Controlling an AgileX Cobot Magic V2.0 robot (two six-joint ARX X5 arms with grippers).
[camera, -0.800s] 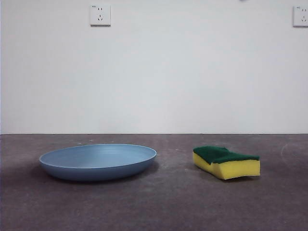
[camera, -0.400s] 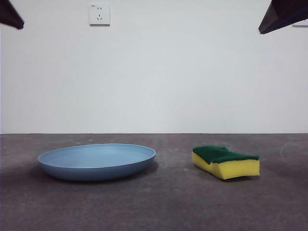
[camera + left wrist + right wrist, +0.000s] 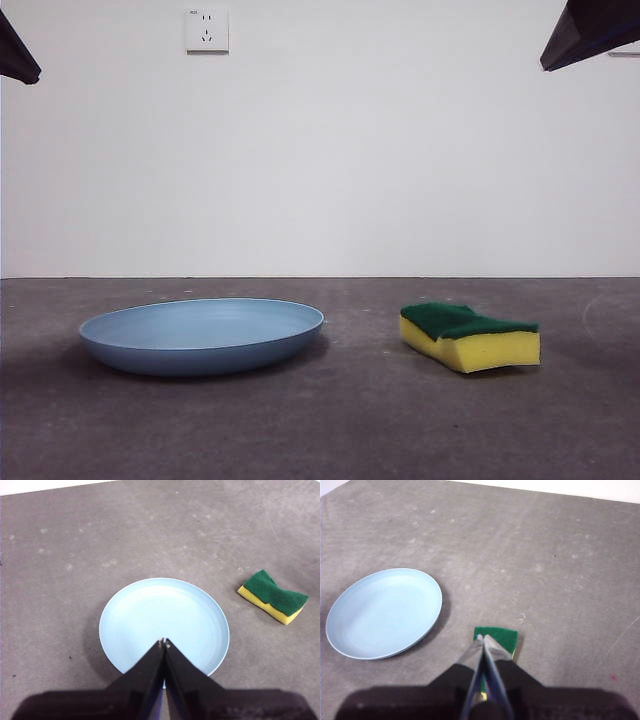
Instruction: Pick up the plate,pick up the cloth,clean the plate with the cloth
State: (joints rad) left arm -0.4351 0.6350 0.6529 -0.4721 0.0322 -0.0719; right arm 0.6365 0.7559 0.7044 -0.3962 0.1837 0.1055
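The light blue plate (image 3: 203, 334) lies flat on the grey table, left of centre. The cloth (image 3: 470, 336), a yellow sponge with a dark green top, rests to its right. My left gripper (image 3: 163, 642) hangs high above the plate (image 3: 164, 623), jaws shut and empty; the cloth (image 3: 273, 596) lies off to one side of it. High above the cloth (image 3: 499, 638) is my right gripper (image 3: 481, 638), shut and holding nothing, with the plate (image 3: 384, 612) away to the side. In the front view the arms show only as dark tips at the top left corner (image 3: 15, 52) and top right corner (image 3: 590, 28).
The grey table top (image 3: 350, 420) runs back to a white wall with a socket (image 3: 207, 30). Bare table lies between plate and cloth and in front of both.
A second ago no arm showed in the front view; dark tips have since entered at both top corners. Plate and cloth have not moved.
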